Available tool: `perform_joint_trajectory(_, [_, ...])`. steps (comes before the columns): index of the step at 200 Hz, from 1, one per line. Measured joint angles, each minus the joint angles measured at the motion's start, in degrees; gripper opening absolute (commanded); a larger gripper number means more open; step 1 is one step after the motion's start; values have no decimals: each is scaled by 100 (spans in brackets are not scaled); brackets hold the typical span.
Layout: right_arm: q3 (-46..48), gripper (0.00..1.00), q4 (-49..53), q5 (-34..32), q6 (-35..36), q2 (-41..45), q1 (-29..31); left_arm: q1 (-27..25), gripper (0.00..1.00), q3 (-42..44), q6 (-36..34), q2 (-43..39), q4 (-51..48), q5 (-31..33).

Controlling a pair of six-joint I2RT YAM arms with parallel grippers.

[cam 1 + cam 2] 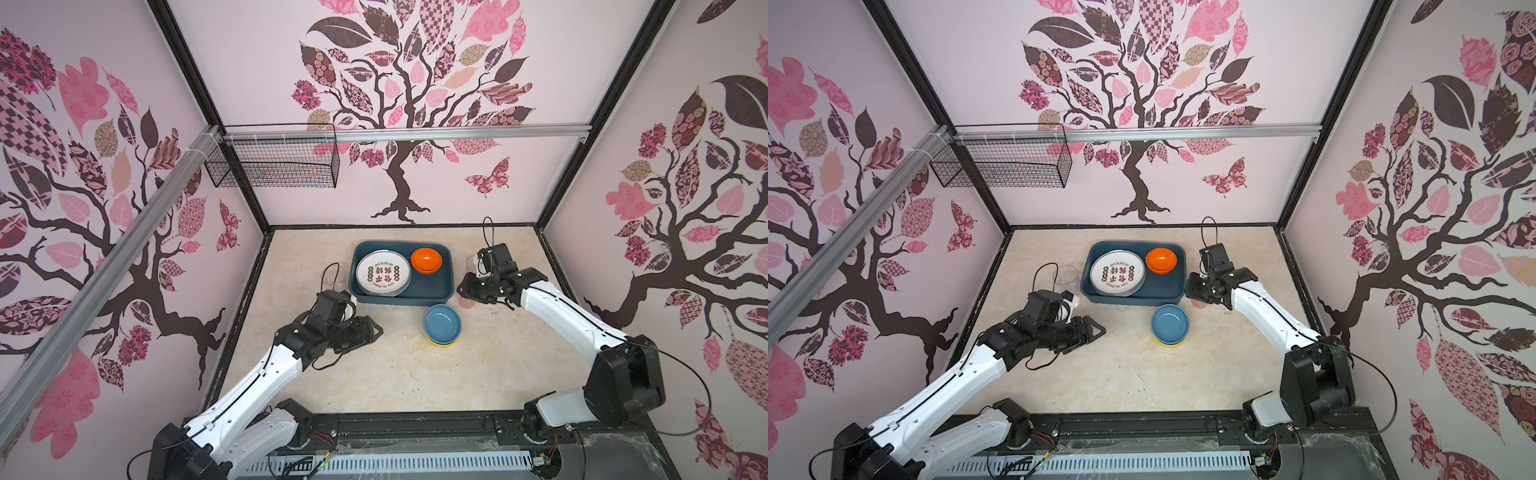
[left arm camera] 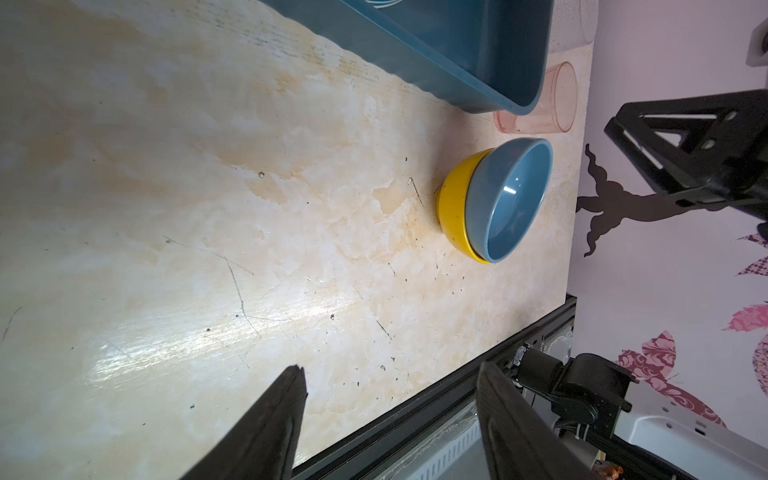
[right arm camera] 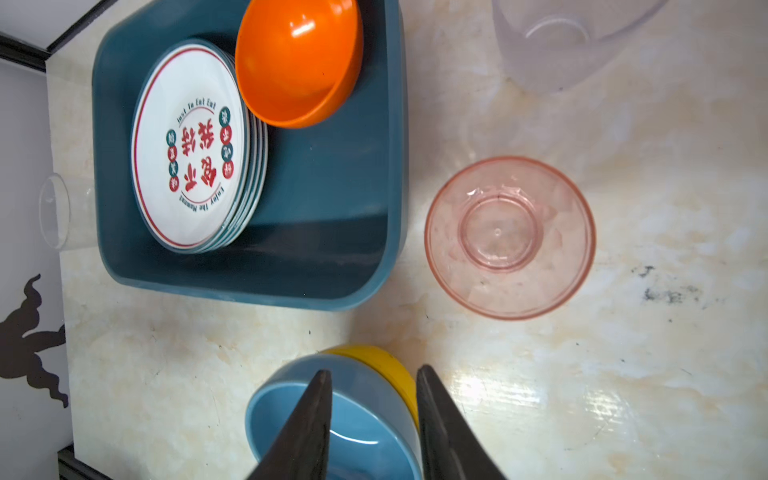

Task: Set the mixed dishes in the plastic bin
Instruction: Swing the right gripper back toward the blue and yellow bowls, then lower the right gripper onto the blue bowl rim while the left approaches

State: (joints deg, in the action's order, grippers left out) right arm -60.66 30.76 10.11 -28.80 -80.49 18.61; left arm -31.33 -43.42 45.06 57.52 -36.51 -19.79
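Observation:
The teal plastic bin (image 1: 419, 291) (image 1: 1154, 291) (image 3: 332, 187) holds a stack of white printed plates (image 1: 382, 273) (image 3: 189, 145) and an orange bowl (image 1: 426, 259) (image 3: 297, 58). In front of it a blue bowl (image 1: 442, 320) (image 2: 513, 199) sits nested in a yellow bowl (image 2: 453, 208) (image 3: 386, 361). A pinkish cup (image 3: 510, 237) (image 2: 540, 99) stands upright by the bin's right front corner. My right gripper (image 1: 464, 291) (image 3: 374, 372) hangs open and empty beside it, above the bowls' edge. The left gripper (image 1: 372, 330) (image 2: 390, 374) is open and empty, left of the bowls.
One clear cup (image 1: 334, 276) stands left of the bin, and another clear cup (image 3: 557, 41) (image 1: 471, 264) is on its right, behind the pink one. A black wire basket (image 1: 274, 160) hangs on the back-left rail. Walls enclose the marbled table (image 1: 395, 374).

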Motion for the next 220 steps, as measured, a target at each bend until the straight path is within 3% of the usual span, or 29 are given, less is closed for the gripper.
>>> perform_joint_trajectory(93, [1432, 41, -63, 166, -160, 1456, 46, -149, 68, -592, -328, 968, 142, -63])
perform_joint_trajectory(132, [1853, 41, -240, 177, -354, 1550, 120, -278, 68, -879, -518, 1478, 166, -175])
perform_joint_trajectory(220, [1989, 41, -664, 271, -474, 1609, 345, -560, 66, -1047, -931, 1550, 190, -262])
